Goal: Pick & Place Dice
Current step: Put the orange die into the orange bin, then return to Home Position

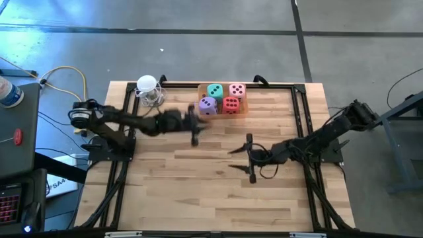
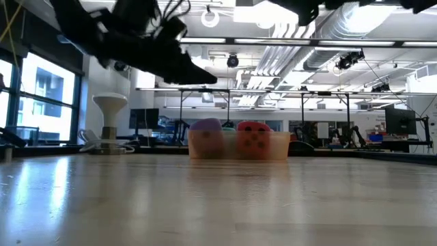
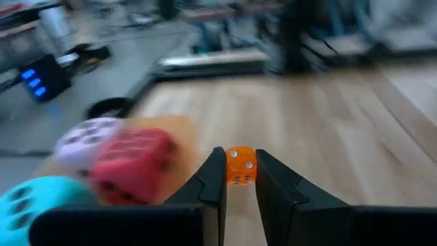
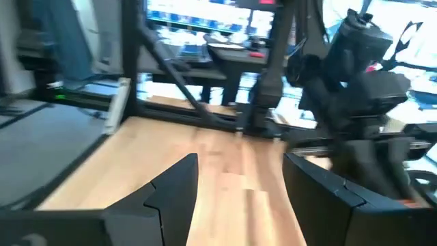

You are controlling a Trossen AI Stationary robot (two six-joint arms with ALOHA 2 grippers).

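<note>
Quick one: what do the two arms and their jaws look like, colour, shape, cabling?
Both arms are dark, near black, built of jointed segments. The left gripper has two flat, wedge-shaped dark fingers tapering to blunt tips. The right gripper has similar broad dark fingers. The high view shows thin dark cable looping beside the right gripper. No markings are readable on either arm.

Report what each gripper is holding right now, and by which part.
The left gripper pinches a small orange die by two opposite faces, between its fingers. The right gripper is open and holds nothing.
</note>
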